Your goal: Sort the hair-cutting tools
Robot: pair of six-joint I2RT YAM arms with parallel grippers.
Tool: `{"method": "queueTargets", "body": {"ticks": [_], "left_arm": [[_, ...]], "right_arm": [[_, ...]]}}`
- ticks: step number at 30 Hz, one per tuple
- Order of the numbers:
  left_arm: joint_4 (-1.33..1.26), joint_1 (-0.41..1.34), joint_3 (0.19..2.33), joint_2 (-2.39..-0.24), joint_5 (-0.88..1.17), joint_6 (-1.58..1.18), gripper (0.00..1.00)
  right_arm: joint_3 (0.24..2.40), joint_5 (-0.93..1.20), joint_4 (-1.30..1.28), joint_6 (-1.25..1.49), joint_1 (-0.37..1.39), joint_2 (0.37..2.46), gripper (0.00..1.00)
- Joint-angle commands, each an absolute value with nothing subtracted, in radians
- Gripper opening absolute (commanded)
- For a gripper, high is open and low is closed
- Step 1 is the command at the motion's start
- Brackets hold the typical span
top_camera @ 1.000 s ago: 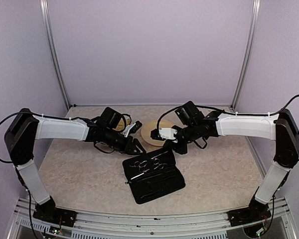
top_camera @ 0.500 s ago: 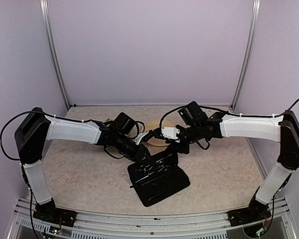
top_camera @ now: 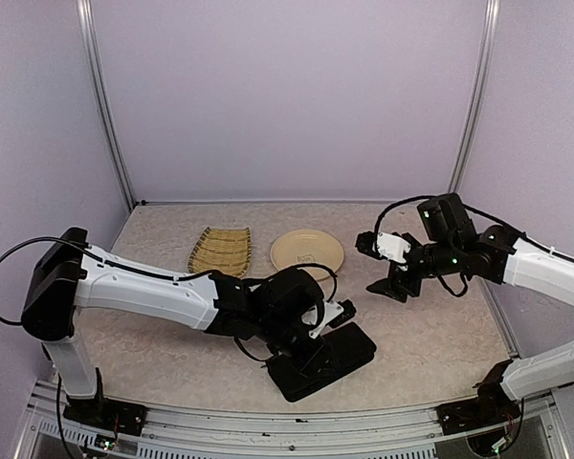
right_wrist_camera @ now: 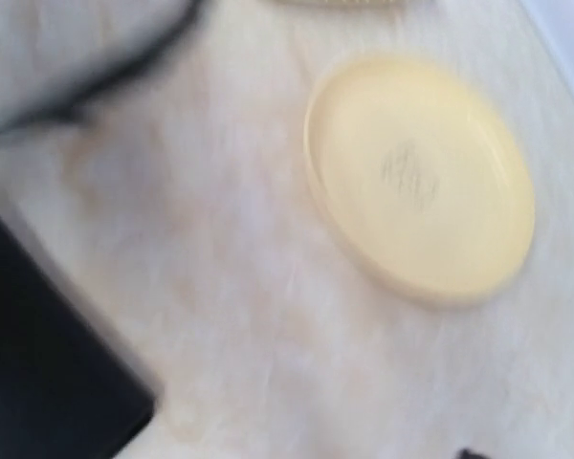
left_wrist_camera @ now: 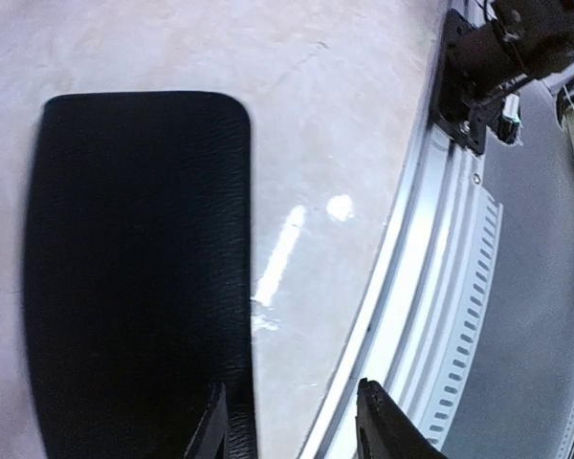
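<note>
None of the hair-cutting tools shows in any view. The black zip case [top_camera: 327, 361] lies folded shut near the table's front edge. My left gripper [top_camera: 337, 318] hovers over its middle. In the left wrist view its jaws [left_wrist_camera: 292, 430] stand open, one fingertip [left_wrist_camera: 215, 428] above the case [left_wrist_camera: 134, 258] edge and the other over the metal front rail, with nothing between them. My right gripper [top_camera: 385, 285] hangs to the right of the case, apart from it. In the blurred right wrist view only one dark fingertip [right_wrist_camera: 471, 453] shows at the bottom edge, and the jaws hold nothing.
A woven bamboo tray [top_camera: 220, 251] and a round yellow plate [top_camera: 307, 253] sit at the back, both bare. The plate [right_wrist_camera: 421, 182] and a case corner [right_wrist_camera: 38, 373] show in the right wrist view. The metal front rail [left_wrist_camera: 430, 287] runs close beside the case.
The case lay open with scissors showing; now it is folded shut and sits nearer the front. My left arm swung forward over it. My right arm drew back to the right and opened.
</note>
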State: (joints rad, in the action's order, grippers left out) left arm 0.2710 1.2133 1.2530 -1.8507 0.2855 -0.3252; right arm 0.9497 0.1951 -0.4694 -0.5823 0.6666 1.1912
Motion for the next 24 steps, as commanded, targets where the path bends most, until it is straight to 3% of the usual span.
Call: {"method": "queueTargets", "body": {"ticks": [1, 10, 15, 20, 24], "left_arm": [[0.201, 1.279, 1.247, -1.929, 0.202, -0.398, 0.46], [0.191, 1.304, 1.261, -1.903, 0.15, -0.409, 0.46], [0.224, 1.327, 1.266, -1.731, 0.072, -0.406, 0.47], [0.182, 1.318, 1.039, -1.492, -0.213, -0.438, 0.52], [0.15, 1.272, 0.844, -1.359, -0.275, -0.507, 0.54]], "right_arm": [[0.827, 0.124, -0.458, -0.546, 0.64, 1.087, 0.82], [0.797, 0.279, -0.476, -0.563, 0.626, 1.059, 0.82], [0.817, 0.468, -0.56, -0.703, 0.631, 1.125, 0.72], [0.836, 0.484, -0.532, -0.741, 0.712, 1.191, 0.67], [0.812, 0.367, -0.477, -0.763, 0.879, 1.216, 0.7]]}}
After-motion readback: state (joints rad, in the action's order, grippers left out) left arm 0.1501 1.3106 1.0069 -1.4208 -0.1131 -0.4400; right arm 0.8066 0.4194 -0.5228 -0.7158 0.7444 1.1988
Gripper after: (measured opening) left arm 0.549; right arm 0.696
